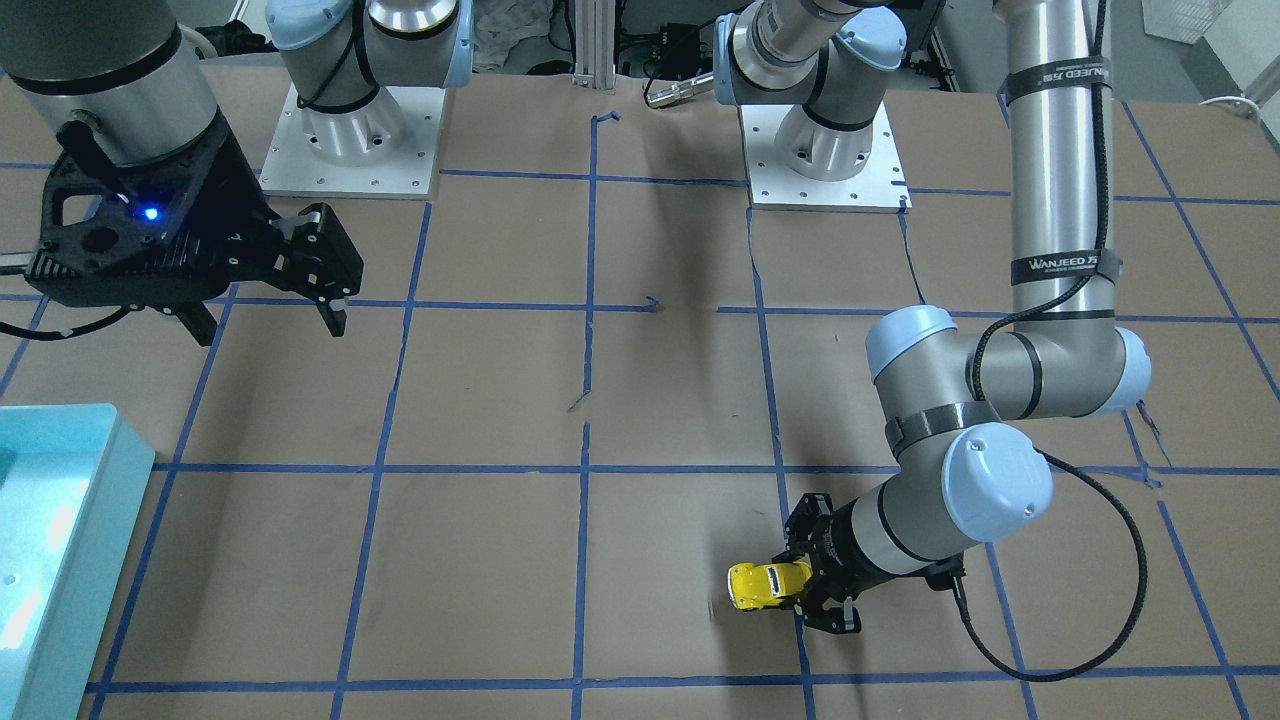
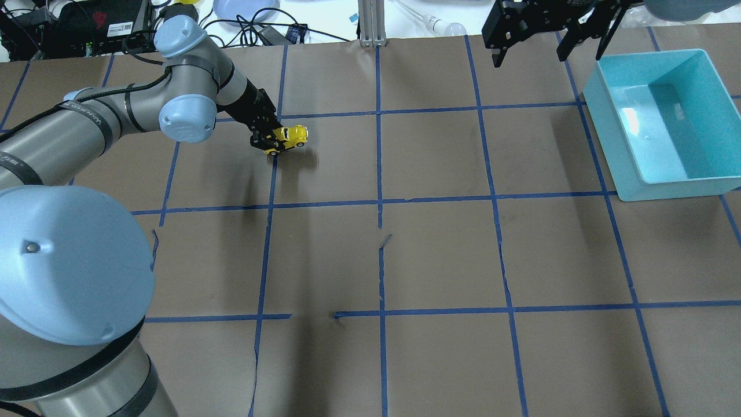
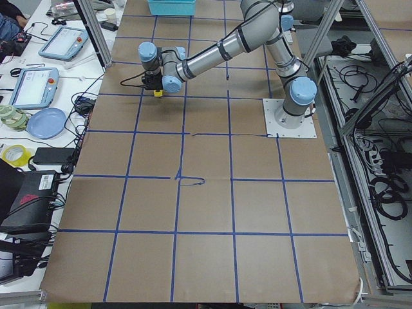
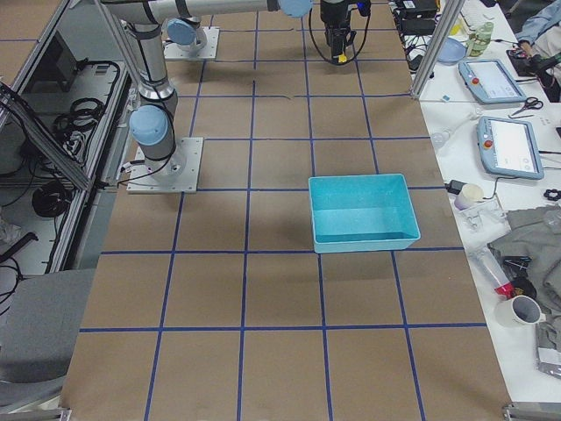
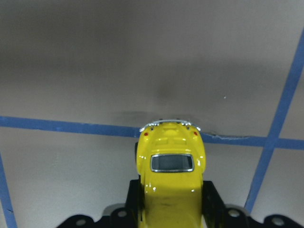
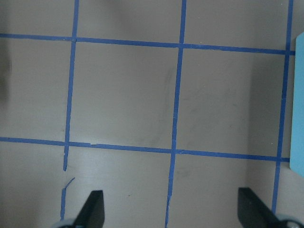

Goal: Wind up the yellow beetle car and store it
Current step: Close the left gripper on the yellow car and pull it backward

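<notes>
Gripping the yellow car (image 1: 757, 585) by its flanks in the left claw (image 1: 790, 587), low over the table (image 2: 440, 255) on the robot's left side, well apart from the blue bin (image 2: 671, 188). Cannot tell whether the wheels touch the paper. With the right claw (image 6: 173, 213) spread wide and empty, hovering beside the bin. Looks like the winding step. Next calls for pressing the wheels down and dragging straight backward, then letting go.
</notes>
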Controlling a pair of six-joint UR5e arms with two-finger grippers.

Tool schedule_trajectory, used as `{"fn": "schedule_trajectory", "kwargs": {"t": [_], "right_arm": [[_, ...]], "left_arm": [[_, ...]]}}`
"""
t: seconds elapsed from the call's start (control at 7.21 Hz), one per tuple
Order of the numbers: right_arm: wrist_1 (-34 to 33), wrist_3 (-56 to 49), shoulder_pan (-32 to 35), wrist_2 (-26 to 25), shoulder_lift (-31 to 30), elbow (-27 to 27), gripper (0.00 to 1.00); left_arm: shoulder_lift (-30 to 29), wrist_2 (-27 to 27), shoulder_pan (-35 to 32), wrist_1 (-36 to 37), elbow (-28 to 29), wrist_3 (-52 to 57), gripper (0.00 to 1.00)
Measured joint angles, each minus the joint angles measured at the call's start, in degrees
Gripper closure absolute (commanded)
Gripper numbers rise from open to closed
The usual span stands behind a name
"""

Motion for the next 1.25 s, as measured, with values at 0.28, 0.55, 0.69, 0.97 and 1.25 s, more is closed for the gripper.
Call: {"fn": "schedule_trajectory", "kwargs": {"t": [0.28, 0.55, 0.69, 0.97, 1.25], "right_arm": [[0.01, 0.00, 0.00, 0.05, 0.00, 0.00, 0.00], [-0.01, 0.00, 0.00, 0.08, 0.00, 0.00, 0.00], [-0.02, 0.00, 0.00, 0.08, 0.00, 0.00, 0.00], [-0.06, 0.00, 0.00, 0.08, 0.00, 0.00, 0.00], [-0.03, 0.00, 0.00, 0.08, 0.00, 0.00, 0.00]], "left_arm": [[-0.45, 1.21, 0.12, 0.03, -0.07, 2.33, 1.00], [-0.60, 4.78, 0.44, 0.04, -0.15, 4.55, 1.00], [-0.60, 6.19, 0.62, 0.03, -0.16, 5.94, 1.00], [-0.49, 9.72, 1.44, 0.04, -0.18, 9.44, 1.00], [-0.32, 12.13, 3.36, 0.03, -0.15, 13.46, 1.00]]}}
